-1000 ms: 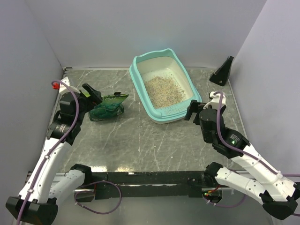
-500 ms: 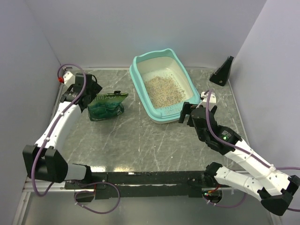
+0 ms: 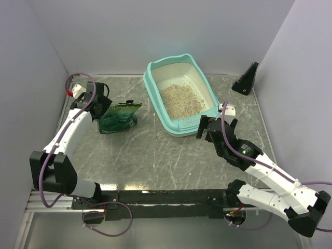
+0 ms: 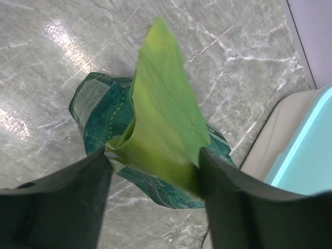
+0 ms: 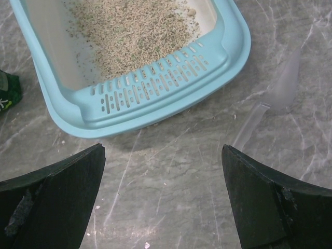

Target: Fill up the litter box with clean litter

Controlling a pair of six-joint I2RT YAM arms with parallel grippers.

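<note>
My left jaws pinch the upright flap of the bag (image 4: 155, 124), touching it on both sides. The bag sits on the surface (image 3: 155, 155), left of the litter box (image 3: 182, 128). My right jaws are spread wide, empty, just off the box's near end. I see litter (image 3: 180, 99) piled in the pan.

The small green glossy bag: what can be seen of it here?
It is a small glossy dark green bag with pale print, looking like crinkled plastic film; its open top shows a yellow-green lining. It lies slumped on the grey marbled table, left of the teal-rimmed litter box and clear of it. The left tool straddles the raised top, fingers at both edges; a firm grip cannot be confirmed.
</note>
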